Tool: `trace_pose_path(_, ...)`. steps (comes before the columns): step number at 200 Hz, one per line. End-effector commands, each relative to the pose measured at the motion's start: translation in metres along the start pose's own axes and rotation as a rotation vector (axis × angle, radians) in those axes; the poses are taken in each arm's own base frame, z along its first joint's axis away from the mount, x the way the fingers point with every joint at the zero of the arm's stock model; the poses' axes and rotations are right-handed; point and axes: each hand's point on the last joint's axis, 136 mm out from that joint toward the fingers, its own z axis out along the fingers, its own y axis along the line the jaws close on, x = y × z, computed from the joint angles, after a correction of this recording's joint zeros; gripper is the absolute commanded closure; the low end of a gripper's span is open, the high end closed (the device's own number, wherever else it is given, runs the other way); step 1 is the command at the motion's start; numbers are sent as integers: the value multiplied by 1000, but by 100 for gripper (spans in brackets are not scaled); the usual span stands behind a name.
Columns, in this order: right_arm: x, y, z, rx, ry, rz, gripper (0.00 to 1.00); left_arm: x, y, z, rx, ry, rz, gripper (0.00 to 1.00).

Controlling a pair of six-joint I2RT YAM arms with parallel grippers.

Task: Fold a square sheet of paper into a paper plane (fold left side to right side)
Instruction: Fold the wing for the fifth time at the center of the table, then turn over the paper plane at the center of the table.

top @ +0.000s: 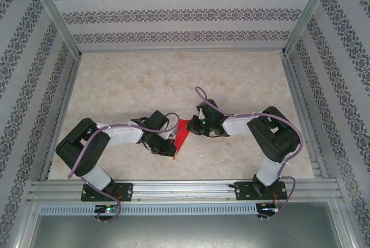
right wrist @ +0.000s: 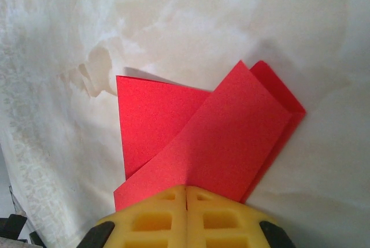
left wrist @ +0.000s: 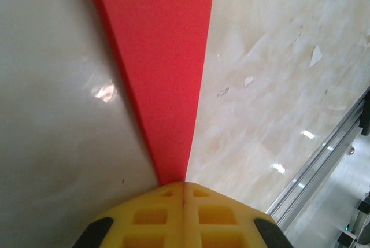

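The red paper [top: 182,134] lies creased on the marble table between the two arms. In the left wrist view it is a long narrow red wedge [left wrist: 162,63] whose point ends at the tips of my left gripper [left wrist: 184,183]. That gripper is shut, yellow pads together, tips down on the point. In the right wrist view the paper's wide end [right wrist: 202,138] shows overlapping folded flaps. My right gripper [right wrist: 186,187] is shut too, its tips resting on top of a flap that runs under them. From above, the left gripper [top: 171,146] and right gripper [top: 194,125] meet at the paper.
Patterned walls and metal posts enclose the table [top: 144,86]. An aluminium rail [top: 185,189] runs along the near edge by the arm bases, and it also shows in the left wrist view as a rail [left wrist: 324,161]. Open marble surface lies behind the arms.
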Motion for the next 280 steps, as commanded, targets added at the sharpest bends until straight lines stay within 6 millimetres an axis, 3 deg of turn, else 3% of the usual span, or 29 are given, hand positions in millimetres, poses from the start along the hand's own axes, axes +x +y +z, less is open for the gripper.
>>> trace_pose_path(1, 28, -67, 6, 214, 66, 70, 100, 26, 3, 1, -11, 72, 8, 100)
trace_pose_path(41, 27, -66, 6, 213, 63, 68, 100, 40, 7, 3, -8, 80, -10, 100)
trace_pose_path(68, 24, -60, 5, 201, 58, 62, 100, 36, 7, -2, -18, 40, -7, 100)
trace_pose_path(111, 0, -19, -10, 129, -1, -14, 100, 10, -7, -24, -31, -123, 63, 98)
trace_pose_path(147, -21, 16, -38, 129, -79, -106, 82, -13, -9, -58, -106, -311, 139, 96)
trace_pose_path(174, -25, 23, -62, 204, -153, -159, 68, -30, -8, -92, -188, -468, 201, 91)
trace_pose_path(204, -15, 26, -81, 280, -205, -185, 57, -43, -4, -131, -295, -639, 261, 77)
trace_pose_path(231, -3, 32, -88, 320, -247, -170, 48, -50, 4, -165, -411, -793, 304, 58)
trace_pose_path(280, 5, 49, -91, 469, -328, -49, 34, -51, 21, -201, -551, -949, 288, 29)
